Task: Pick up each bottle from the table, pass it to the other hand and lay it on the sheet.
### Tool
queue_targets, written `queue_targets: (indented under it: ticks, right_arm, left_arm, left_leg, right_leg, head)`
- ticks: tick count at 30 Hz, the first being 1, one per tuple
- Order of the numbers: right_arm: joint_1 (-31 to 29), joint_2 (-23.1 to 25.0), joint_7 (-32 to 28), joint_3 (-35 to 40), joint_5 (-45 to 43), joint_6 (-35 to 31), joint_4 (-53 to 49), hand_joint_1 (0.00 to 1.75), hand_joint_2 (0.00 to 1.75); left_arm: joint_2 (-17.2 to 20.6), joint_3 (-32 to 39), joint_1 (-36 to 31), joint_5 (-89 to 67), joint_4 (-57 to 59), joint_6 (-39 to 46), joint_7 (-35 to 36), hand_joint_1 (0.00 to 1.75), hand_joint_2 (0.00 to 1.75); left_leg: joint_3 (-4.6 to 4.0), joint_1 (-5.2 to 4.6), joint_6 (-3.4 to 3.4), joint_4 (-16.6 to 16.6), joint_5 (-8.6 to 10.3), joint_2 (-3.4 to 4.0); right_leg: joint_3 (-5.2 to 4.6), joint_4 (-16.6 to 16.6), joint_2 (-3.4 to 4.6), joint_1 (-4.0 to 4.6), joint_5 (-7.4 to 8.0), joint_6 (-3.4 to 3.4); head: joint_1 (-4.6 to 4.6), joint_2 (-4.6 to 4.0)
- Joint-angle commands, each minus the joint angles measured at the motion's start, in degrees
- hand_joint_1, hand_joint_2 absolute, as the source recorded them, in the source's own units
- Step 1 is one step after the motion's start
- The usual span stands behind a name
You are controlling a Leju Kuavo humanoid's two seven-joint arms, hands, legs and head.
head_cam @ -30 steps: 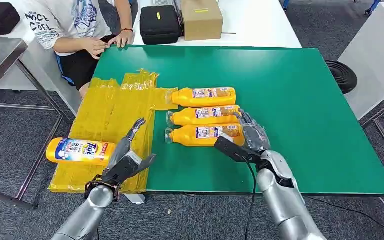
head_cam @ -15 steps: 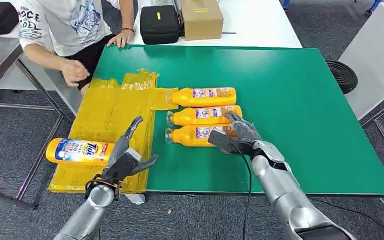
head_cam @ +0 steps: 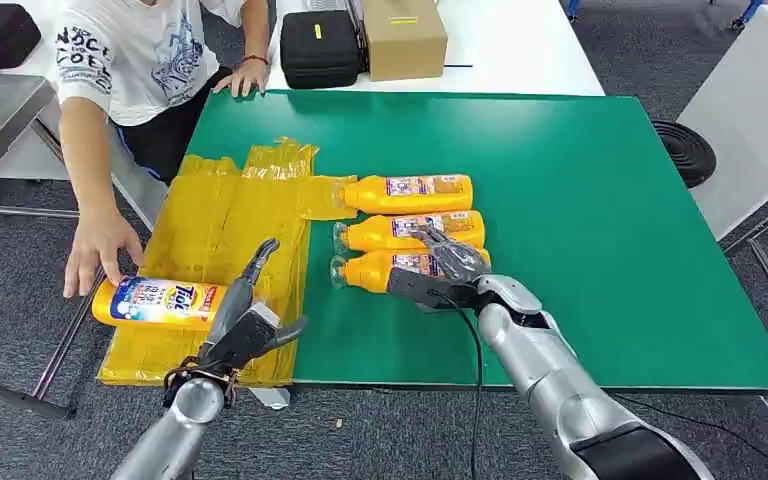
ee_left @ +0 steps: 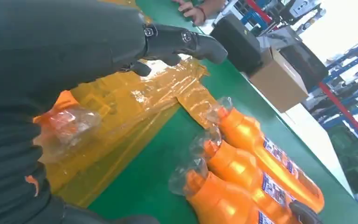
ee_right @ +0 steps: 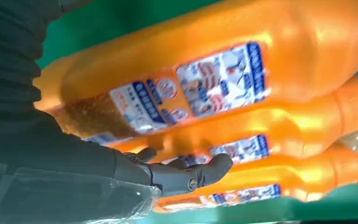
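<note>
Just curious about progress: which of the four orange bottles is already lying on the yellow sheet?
The Tide-labelled bottle at the yellow sheet's near left corner, touched by a person's hand. The other three lie together on the green table.

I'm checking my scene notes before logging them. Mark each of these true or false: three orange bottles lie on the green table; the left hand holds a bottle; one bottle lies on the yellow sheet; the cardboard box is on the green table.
1. Three orange plastic bottles lie side by side on the green table: true.
2. The left hand holds a bottle: false, it is empty, fingers apart.
3. One labelled orange bottle lies on the yellow plastic sheet: true.
4. The brown cardboard box is on the green table: false, it stands on the white table behind.
</note>
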Motion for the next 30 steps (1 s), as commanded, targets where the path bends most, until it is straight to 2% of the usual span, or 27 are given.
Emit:
queue_targets:
  ticks: [1,7,12,13,17,30]
  right_arm:
    - [-2.9,-1.3,1.6,5.3,-1.4,2.0,4.7,0.00,1.75]
    - [-2.4,-1.9,2.6,5.5,-2.3,1.8,4.9,0.00,1.75]
    - [-1.7,-3.1,3.4,5.3,-3.0,1.5,4.0,0.00,1.75]
    - [-1.3,-3.4,3.6,5.1,-3.5,1.6,3.4,0.00,1.75]
    - [0.1,-5.0,4.0,4.5,-4.7,2.2,1.9,0.00,1.75]
    - [1.7,-6.4,4.4,4.6,-5.6,3.6,1.7,0.00,1.75]
  left_arm:
    - [0.9,1.6,-0.3,-0.5,-0.5,-1.9,1.7,0.00,1.75]
    - [1.2,2.1,0.5,-0.3,-0.9,-2.4,2.0,0.00,1.75]
    - [1.5,2.3,0.9,-0.1,-1.1,-2.8,2.1,0.00,1.75]
    - [1.6,2.3,0.9,0.2,-1.1,-3.1,2.2,0.00,1.75]
    - [1.8,2.0,0.3,0.9,-0.4,-4.0,2.3,0.00,1.75]
    - [1.8,0.7,-2.0,1.9,3.0,-4.9,2.3,0.00,1.75]
  left_leg:
    - [0.21,0.02,-0.01,0.0,-0.08,0.07]
    - [0.35,0.03,-0.02,0.0,-0.13,0.11]
    - [0.13,0.02,-0.01,0.0,-0.03,0.01]
    - [0.36,0.03,-0.02,-0.1,-0.11,0.03]
    - [0.17,0.03,0.00,0.0,-0.03,-0.05]
    - [0.39,0.06,-0.02,-0.1,-0.04,-0.18]
  right_leg:
    - [0.22,0.0,0.00,0.05,-0.06,-0.13]
    - [0.35,-0.1,0.01,0.07,-0.09,-0.18]
    - [0.14,-0.1,-0.04,0.04,-0.03,-0.08]
    - [0.38,-0.1,-0.05,0.07,-0.10,-0.16]
    - [0.20,-0.1,-0.11,0.05,-0.04,-0.09]
    - [0.44,-0.1,-0.26,0.09,-0.09,-0.15]
  head:
    - [0.00,0.00]
    - [0.00,0.00]
    - [-0.02,0.00]
    - [-0.02,0.00]
    - [-0.02,0.00]
    - [-0.02,0.00]
